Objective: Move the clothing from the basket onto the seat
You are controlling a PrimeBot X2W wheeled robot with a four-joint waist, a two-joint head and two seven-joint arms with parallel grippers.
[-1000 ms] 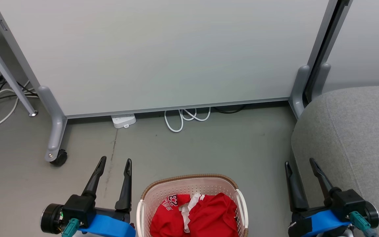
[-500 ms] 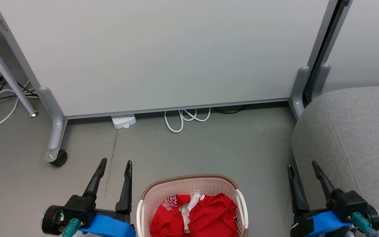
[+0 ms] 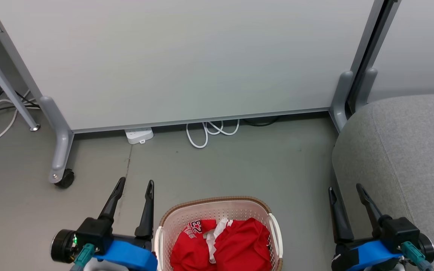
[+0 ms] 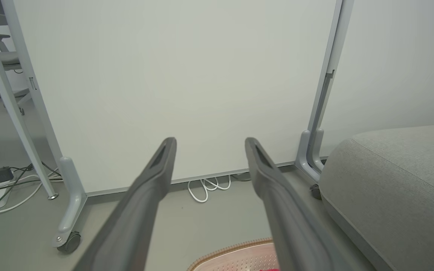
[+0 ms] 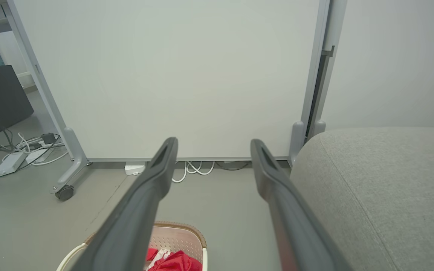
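I see the clothing point(image 3: 239, 244), two red garments, bunched inside the basket point(image 3: 217, 199) at the bottom centre of the head view. The one with the white "23" lies left of the plain one. My left gripper point(image 3: 135, 181) hovers just beside the basket at lower left, fingers spread apart, holding nothing. My right gripper point(image 3: 344, 187), at lower right, is likewise spread and empty, between the basket and the grey seat point(image 3: 401, 150) on the right edge. A white cable point(image 3: 209, 133) lies on the floor point(image 3: 239, 165) below the panel point(image 3: 187, 60).

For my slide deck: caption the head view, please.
Open left gripper and right gripper flank the basket of red clothing; grey seat at right.
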